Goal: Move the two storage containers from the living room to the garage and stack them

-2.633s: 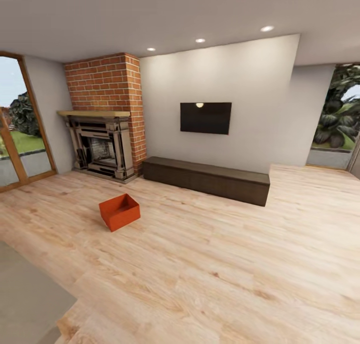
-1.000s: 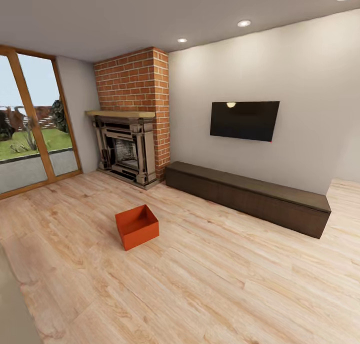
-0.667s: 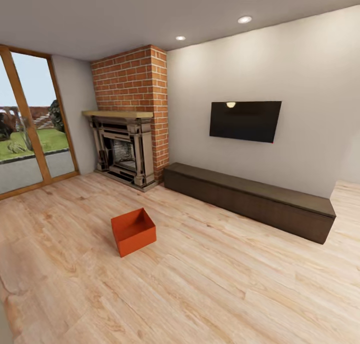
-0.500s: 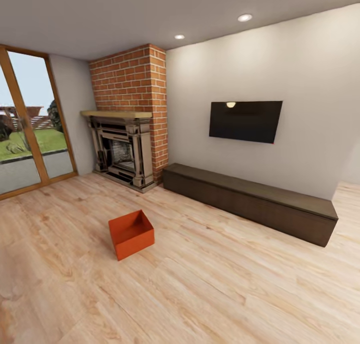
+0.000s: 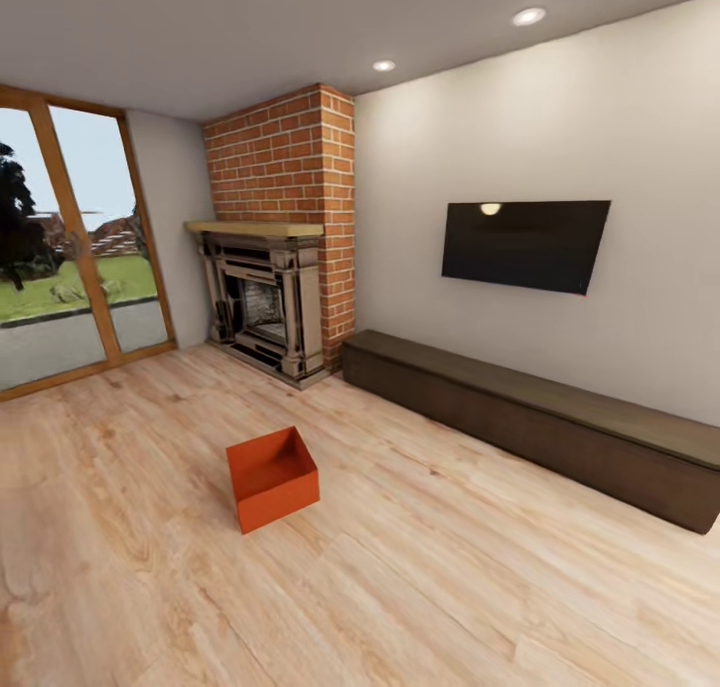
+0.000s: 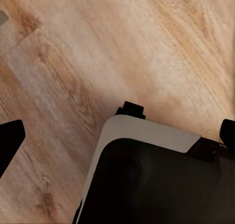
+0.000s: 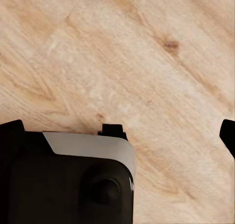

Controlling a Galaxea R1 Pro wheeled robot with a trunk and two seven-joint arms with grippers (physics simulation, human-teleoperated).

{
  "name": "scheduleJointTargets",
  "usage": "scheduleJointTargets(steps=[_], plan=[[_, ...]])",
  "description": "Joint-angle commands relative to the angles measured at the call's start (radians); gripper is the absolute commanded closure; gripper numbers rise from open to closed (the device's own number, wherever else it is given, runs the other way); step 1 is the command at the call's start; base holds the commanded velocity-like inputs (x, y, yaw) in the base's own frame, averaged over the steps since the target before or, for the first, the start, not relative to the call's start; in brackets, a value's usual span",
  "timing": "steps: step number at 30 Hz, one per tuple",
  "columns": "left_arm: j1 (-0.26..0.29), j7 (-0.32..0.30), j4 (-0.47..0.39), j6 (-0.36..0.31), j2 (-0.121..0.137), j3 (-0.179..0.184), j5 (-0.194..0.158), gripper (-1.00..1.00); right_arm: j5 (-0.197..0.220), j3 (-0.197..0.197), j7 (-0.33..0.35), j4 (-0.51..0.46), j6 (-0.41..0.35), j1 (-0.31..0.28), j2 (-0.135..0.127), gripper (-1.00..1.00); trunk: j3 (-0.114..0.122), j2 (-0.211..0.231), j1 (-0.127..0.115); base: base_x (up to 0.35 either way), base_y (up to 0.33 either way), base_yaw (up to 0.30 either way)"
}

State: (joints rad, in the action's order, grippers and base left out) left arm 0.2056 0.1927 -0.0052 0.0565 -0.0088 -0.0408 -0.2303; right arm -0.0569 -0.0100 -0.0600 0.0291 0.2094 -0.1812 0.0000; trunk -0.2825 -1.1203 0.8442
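Light wood plank floor (image 5: 450, 587) spreads below both wrist cameras, where the left gripper (image 6: 117, 141) and right gripper (image 7: 120, 136) each show dark fingertips at opposite picture edges, jaws spread wide and holding nothing, above the robot's dark, white-edged base. Farther out, one lidless red-orange rectangular storage container (image 5: 272, 477) sits upright on the planks. Beyond it stand the brick-and-dark fireplace (image 5: 275, 267), a long dark low bench (image 5: 540, 422), a black wall-mounted television (image 5: 525, 244) and glazed wooden doors (image 5: 70, 257).
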Motion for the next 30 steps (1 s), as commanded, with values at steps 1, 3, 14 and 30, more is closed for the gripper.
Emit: scheduleJointTargets(steps=[1, 3, 14, 30], plan=[[0.001, 0.002, 0.001, 0.004, 0.0, -0.004, -0.003, -1.0, -0.006, -0.001, -0.004, 0.003, 0.005, -0.001, 0.0, -1.0, -0.001, -0.001, 0.001, 0.305, -0.12, 0.264], [0.001, 0.002, 0.001, 0.004, 0.0, -0.004, -0.003, -1.0, -0.006, -0.001, -0.004, 0.003, 0.005, -0.001, 0.0, -1.0, -0.001, -0.001, 0.001, 0.303, -0.124, 0.265], [0.0, 0.002, 0.001, 0.005, 0.0, -0.004, -0.003, -1.0, -0.006, -0.001, -0.004, 0.003, 0.005, -0.001, 0.0, -1.0, -0.001, -0.001, 0.001, 0.299, -0.132, 0.267], [0.0, 0.002, 0.001, 0.004, 0.0, -0.004, -0.003, -1.0, -0.006, 0.0, -0.004, 0.003, 0.004, -0.001, 0.0, -1.0, -0.001, -0.001, 0.001, 0.298, -0.133, 0.267]])
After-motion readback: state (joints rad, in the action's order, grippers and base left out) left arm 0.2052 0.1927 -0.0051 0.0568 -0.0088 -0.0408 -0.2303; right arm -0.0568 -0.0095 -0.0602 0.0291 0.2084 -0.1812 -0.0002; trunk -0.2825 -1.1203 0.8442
